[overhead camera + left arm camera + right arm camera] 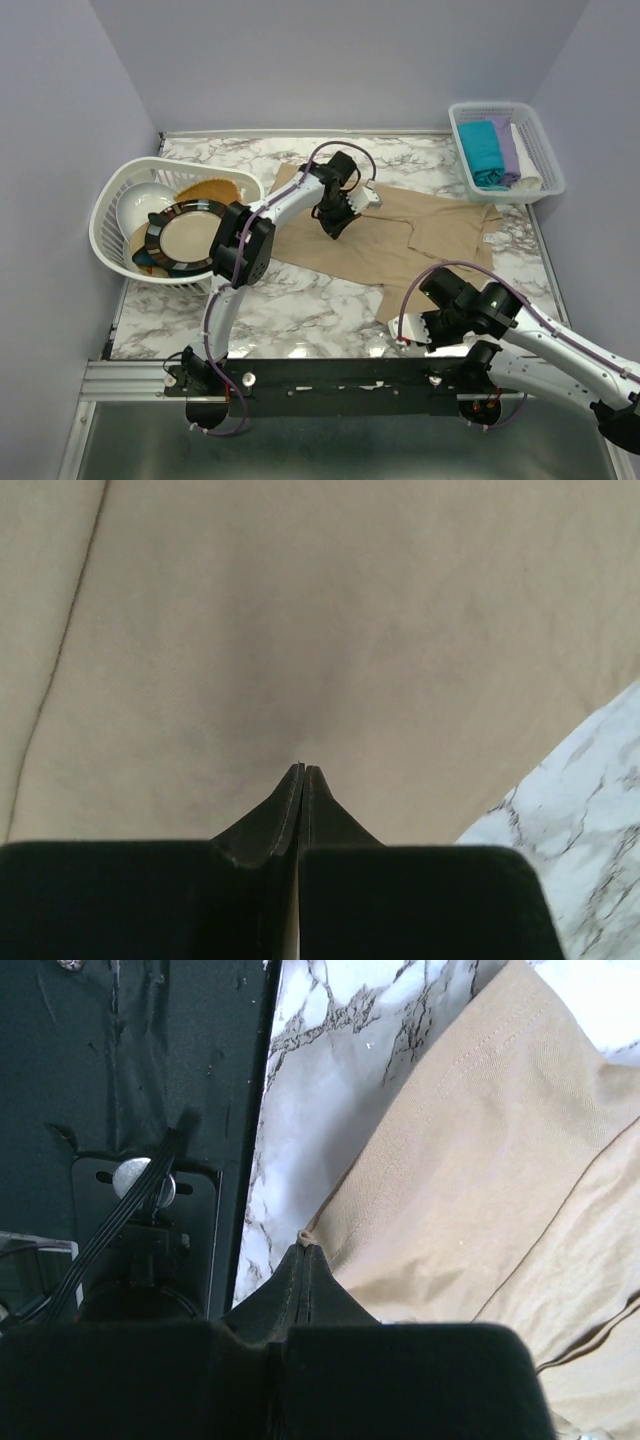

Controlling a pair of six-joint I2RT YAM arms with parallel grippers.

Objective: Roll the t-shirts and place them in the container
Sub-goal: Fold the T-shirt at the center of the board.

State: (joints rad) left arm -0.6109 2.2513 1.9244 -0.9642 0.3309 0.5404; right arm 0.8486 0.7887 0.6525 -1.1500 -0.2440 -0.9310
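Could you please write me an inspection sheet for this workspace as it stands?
Surface: marble-pattern table, nothing spilled seen.
Job's things: beige t-shirt spread out, not rolled; teal bundle, lilac bundle and white bundle lie in the rectangular white basket, far right.
Clutter: round white basket at the left holds a dark-rimmed plate and a golden-brown woven piece.
Grippers: left tool shut, tips against the shirt's middle; right tool shut on the shirt's near hem.
Cables: purple cable loops along each arm; no snag seen.
Surroundings: pale walls on three sides; black rail at the near edge.
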